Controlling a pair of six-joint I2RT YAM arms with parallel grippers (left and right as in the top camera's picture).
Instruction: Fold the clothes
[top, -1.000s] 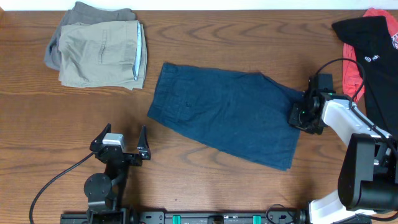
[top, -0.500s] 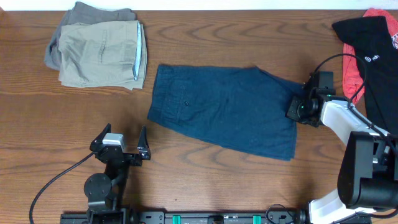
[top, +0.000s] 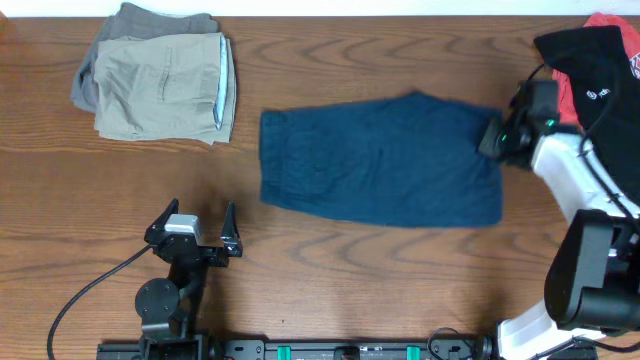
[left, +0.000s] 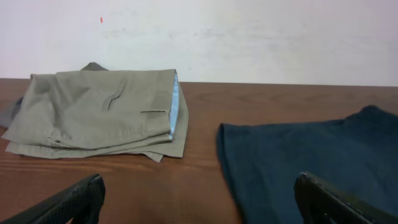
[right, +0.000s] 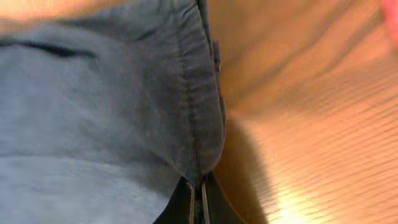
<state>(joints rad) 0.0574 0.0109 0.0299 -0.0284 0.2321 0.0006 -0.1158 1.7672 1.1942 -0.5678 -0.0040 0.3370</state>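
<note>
The navy blue shorts (top: 380, 160) lie spread flat in the middle of the table, and their left part shows in the left wrist view (left: 311, 162). My right gripper (top: 497, 137) is shut on the shorts' right edge, pinching a seamed hem (right: 200, 143) between its fingertips (right: 199, 198). My left gripper (top: 195, 238) is open and empty near the table's front edge, well left of and in front of the shorts; its fingertips frame bare wood (left: 196, 202).
Folded khaki shorts (top: 165, 85) lie on a grey garment at the back left, also in the left wrist view (left: 99, 112). A black garment with white print (top: 600, 80) and a red cloth (top: 570, 120) lie at the far right, behind my right arm.
My right gripper has dragged the shorts' right edge toward the back right, turning them from slanted to nearly level across the table. The left arm has not moved.
</note>
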